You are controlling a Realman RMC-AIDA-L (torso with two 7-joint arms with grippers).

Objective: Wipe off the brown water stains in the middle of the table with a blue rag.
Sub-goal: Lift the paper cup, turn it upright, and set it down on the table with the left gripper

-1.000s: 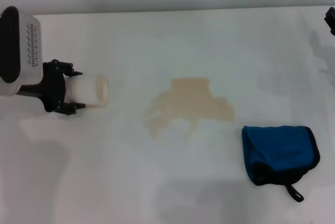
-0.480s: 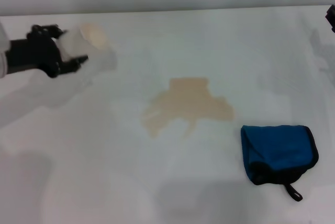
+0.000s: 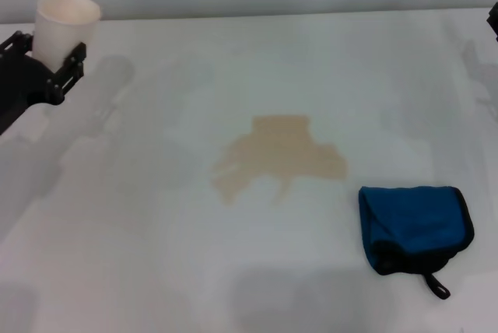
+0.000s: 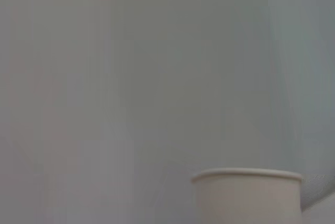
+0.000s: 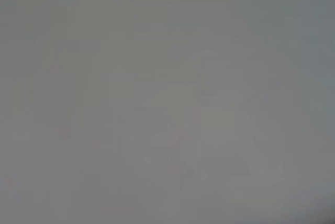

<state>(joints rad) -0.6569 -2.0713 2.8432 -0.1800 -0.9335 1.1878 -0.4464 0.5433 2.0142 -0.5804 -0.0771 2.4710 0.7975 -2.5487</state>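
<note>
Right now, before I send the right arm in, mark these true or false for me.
1. The blue rag lies on the brown water stains. False: it lies apart, toward the robot's right.
2. The left gripper holds a paper cup upright. True.
3. The stains are wiped away. False: they are there mid-table.
4. The right gripper grips the rag. False: it sits at the far right edge, away from it.
5. The rag is folded. True.

Head view overlooks table (image 3: 233, 271); left wrist close on cup (image 4: 246, 195).
</note>
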